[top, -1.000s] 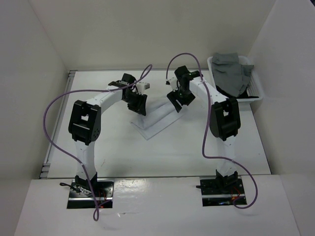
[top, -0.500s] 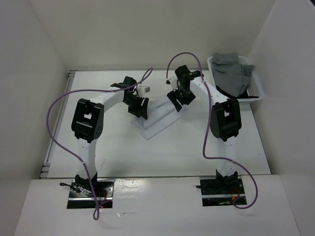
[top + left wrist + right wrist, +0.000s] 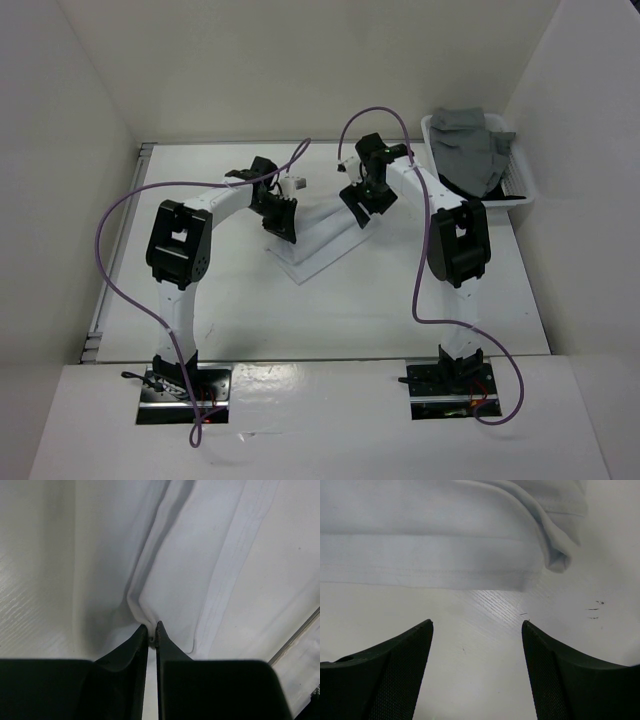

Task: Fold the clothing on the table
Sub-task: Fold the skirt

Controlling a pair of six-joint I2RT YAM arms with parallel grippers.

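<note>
The white clothing (image 3: 322, 238) lies partly folded in the middle of the table (image 3: 330, 310), between the two arms. My left gripper (image 3: 281, 222) sits at its left edge; in the left wrist view the gripper (image 3: 153, 628) is shut on a pinched ridge of the clothing (image 3: 200, 575). At the garment's right end my right gripper (image 3: 361, 210) hovers. In the right wrist view that gripper (image 3: 477, 625) is open over bare table, nothing between its fingers, just short of the clothing's hem (image 3: 435, 555).
A white plastic basket (image 3: 522, 178) at the back right holds a grey garment (image 3: 470, 145) over a black one. White walls enclose the table on three sides. A metal rail (image 3: 108, 270) runs along the left edge. Purple cables loop over both arms.
The left gripper has moved slightly onto the clothing's left edge and closed on a fold of it. The right arm has not moved.
</note>
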